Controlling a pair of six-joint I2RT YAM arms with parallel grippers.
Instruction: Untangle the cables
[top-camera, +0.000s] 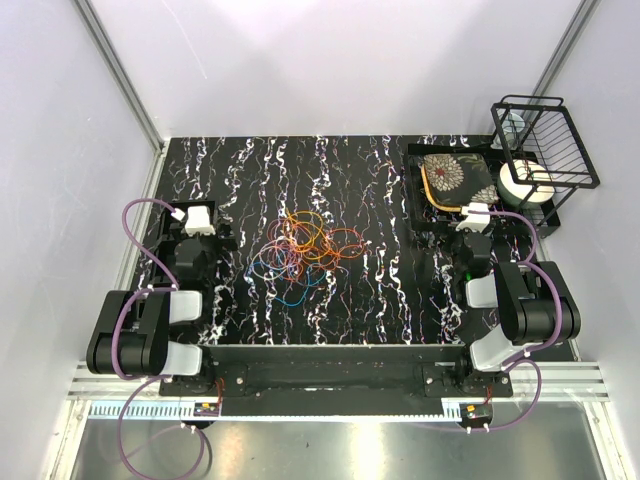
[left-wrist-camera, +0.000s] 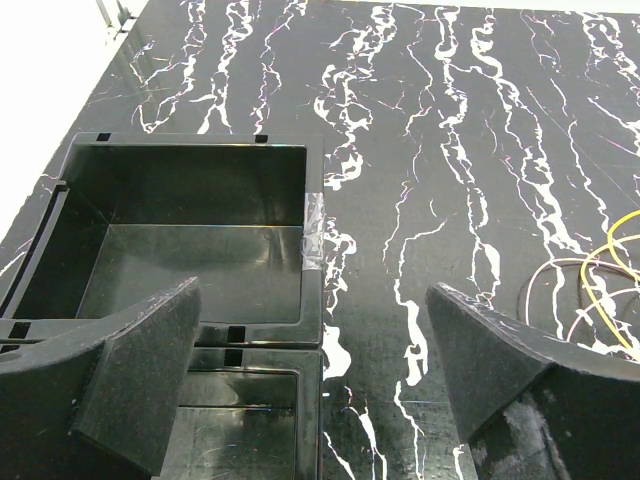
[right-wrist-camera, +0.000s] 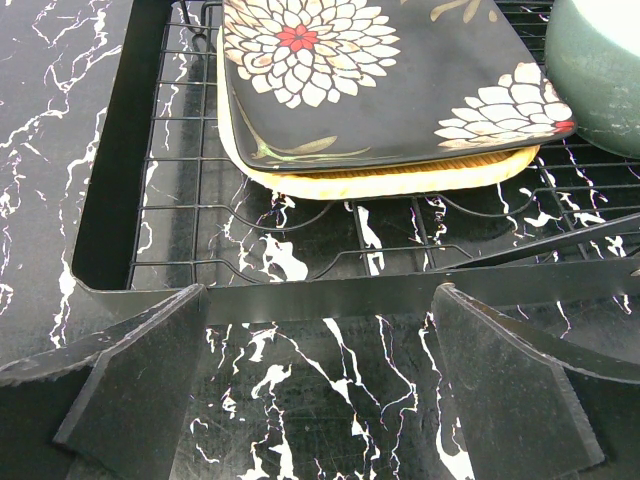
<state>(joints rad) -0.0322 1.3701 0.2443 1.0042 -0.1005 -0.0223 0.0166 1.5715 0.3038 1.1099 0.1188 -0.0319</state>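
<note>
While the cables (top-camera: 305, 250) are lying in one overlapping heap of orange, red, blue and yellow loops at the centre of the table (top-camera: 380, 300), nothing is gripping them. The left gripper (top-camera: 197, 218) is hovering at their nine o'clock by a black bin (left-wrist-camera: 190, 190), jaws spread wide and empty. The right gripper (top-camera: 478, 215), likewise released, is hovering at three o'clock, facing the rack (right-wrist-camera: 110, 200) that is carrying a floral plate (right-wrist-camera: 380, 60). Both are probably sitting clear so the tangle is showing unobstructed from above. Which strand is crossing which is too fine to make out, and the left wrist view is cutting off most loops.

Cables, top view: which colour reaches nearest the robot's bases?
The blue cable: its loop sticks out of the tangle on the near side; the other colours lie farther back.
</note>
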